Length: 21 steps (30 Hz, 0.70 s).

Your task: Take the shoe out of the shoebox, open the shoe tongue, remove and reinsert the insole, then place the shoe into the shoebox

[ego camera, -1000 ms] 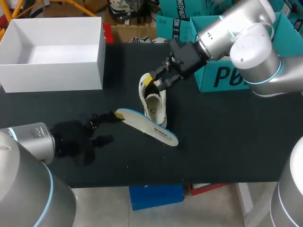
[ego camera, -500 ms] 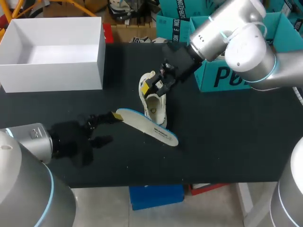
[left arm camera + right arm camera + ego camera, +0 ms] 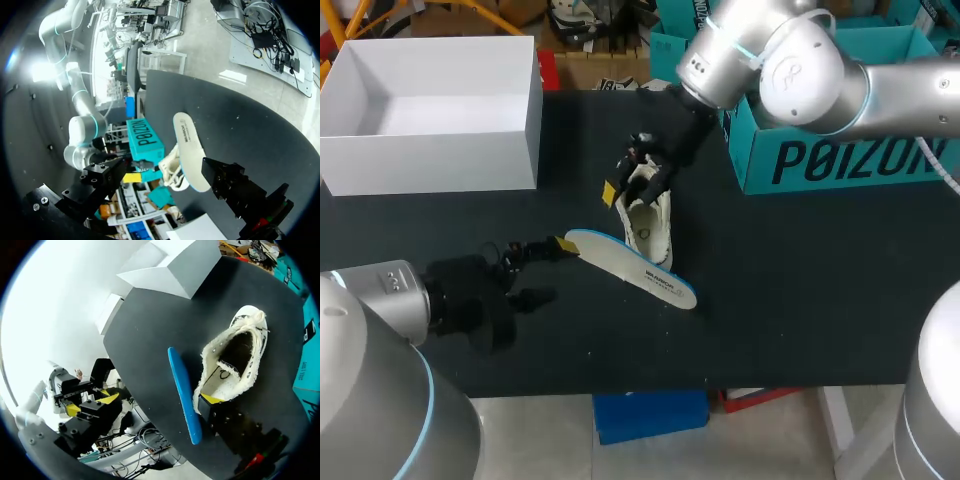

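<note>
The black table (image 3: 800, 300) fills the head view, and here's how it's laid out. The white shoebox (image 3: 430, 160) sits open-topped in the upper left. A teal box (image 3: 820, 160) stands on the table in the upper right.

The right arm comes in from the upper right and reaches to the centre of the frame. Its claw (image 3: 628, 185) is at the upper end of the shoe (image 3: 655, 235). This claw is released and spread wide. In the right wrist view one yellow fingertip (image 3: 212, 399) sits at the rim of the shoe's mouth. The other fingertip (image 3: 107, 399) is well off to the side, touching nothing.

The left arm comes in from the lower left. Its claw (image 3: 558, 268) is well above the table, left of centre, and it's released too. One fingertip (image 3: 563, 243) is right at the end of the insole (image 3: 640, 272), while the other finger is well apart from it.

The white shoe is out of the shoebox, on the table at the centre of the frame, mouth up.

The insole, white on top with a blue edge, runs diagonally from the left claw down to the right. It lies against the shoe's lower end. In the left wrist view it stretches ahead between the open fingers.
</note>
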Motion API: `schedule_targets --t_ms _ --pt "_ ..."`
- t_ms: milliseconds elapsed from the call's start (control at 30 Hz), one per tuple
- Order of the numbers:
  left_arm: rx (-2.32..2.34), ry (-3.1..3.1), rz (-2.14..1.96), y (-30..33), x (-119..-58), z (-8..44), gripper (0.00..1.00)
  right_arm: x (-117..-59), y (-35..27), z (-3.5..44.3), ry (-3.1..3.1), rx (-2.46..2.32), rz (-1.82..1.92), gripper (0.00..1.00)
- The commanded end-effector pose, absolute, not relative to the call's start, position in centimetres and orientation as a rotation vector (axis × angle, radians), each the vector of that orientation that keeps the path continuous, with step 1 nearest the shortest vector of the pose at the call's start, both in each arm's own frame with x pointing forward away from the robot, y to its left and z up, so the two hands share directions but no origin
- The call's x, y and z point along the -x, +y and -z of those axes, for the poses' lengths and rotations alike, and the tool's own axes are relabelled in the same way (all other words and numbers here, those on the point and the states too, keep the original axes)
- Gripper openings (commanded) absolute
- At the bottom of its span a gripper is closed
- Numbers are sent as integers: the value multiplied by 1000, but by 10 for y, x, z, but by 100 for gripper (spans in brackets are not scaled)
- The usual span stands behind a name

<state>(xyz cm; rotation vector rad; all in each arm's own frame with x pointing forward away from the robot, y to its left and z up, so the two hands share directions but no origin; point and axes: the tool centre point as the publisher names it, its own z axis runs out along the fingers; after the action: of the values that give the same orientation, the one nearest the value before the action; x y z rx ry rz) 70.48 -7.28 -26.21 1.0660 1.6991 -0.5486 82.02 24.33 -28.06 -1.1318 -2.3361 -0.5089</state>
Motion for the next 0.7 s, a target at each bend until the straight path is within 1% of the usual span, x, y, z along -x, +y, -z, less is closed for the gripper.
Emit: schedule_targets --t_ms 33,300,700 --pt "-1064 1698 544 -72 -702 262 100 -817 249 280 -2375 1143 453 100" --pt "-1064 1698 544 -72 -702 262 100 -814 259 295 -2429 1137 369 100" --pt "-1064 1698 544 -72 -702 262 100 -813 257 317 -2413 1147 365 100"
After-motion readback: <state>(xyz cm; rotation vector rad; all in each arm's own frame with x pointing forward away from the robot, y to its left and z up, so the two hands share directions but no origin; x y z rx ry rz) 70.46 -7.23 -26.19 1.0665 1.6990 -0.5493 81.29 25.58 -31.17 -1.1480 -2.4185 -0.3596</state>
